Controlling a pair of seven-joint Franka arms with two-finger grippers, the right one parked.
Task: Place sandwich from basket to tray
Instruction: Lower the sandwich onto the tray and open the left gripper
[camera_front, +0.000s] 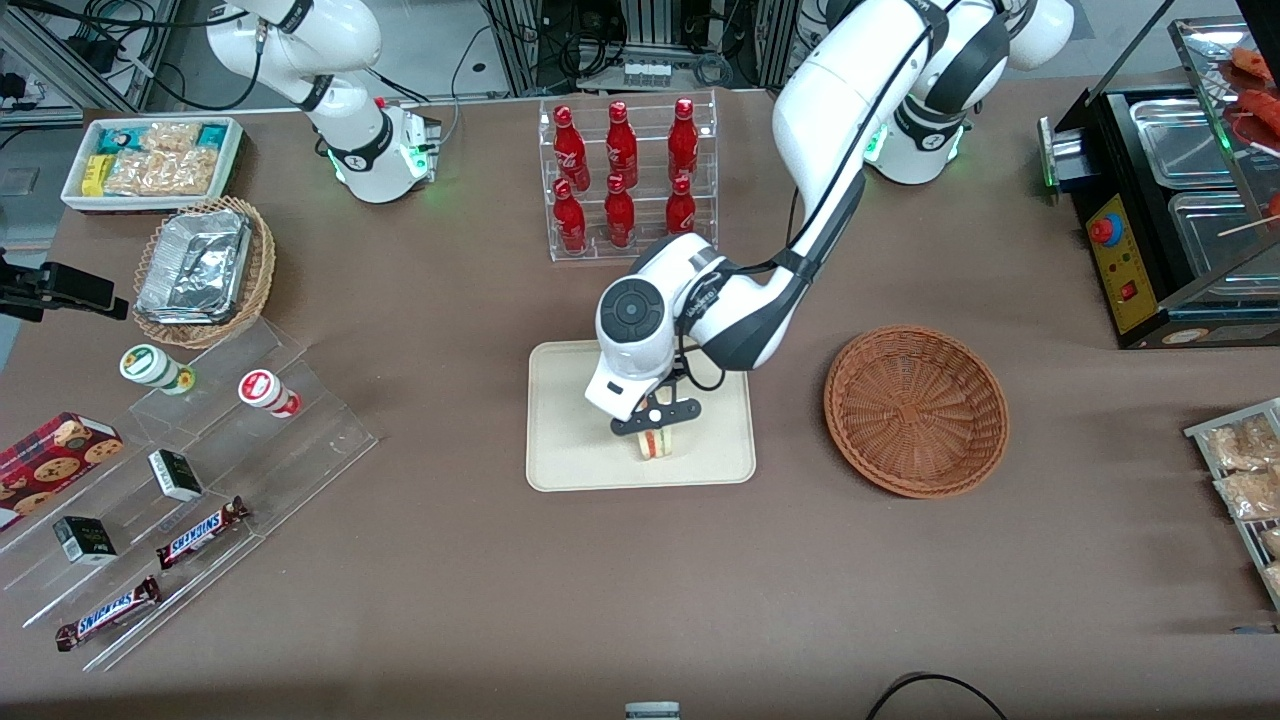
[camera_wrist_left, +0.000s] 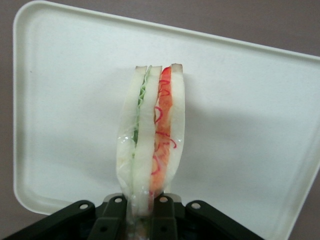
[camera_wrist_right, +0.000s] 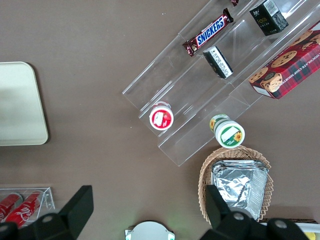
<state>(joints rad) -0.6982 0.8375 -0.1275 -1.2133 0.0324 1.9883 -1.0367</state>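
The sandwich (camera_front: 656, 444) is a small wedge of white bread with red, orange and green filling. It stands on edge over the cream-beige tray (camera_front: 568, 400), in the part of the tray nearer the front camera. My left gripper (camera_front: 655, 432) is shut on the sandwich and sits right above it. In the left wrist view the black fingers (camera_wrist_left: 111, 219) pinch the wrapped sandwich (camera_wrist_left: 151, 145) with the tray (camera_wrist_left: 65, 100) under it. The reddish-brown wicker basket (camera_front: 915, 410) is empty beside the tray, toward the working arm's end.
A clear rack of red bottles (camera_front: 625, 180) stands farther from the front camera than the tray. A clear stepped shelf (camera_front: 200, 470) with snack bars and cups and a tan basket of foil containers (camera_front: 200, 272) lie toward the parked arm's end. A black food warmer (camera_front: 1170, 200) stands past the basket.
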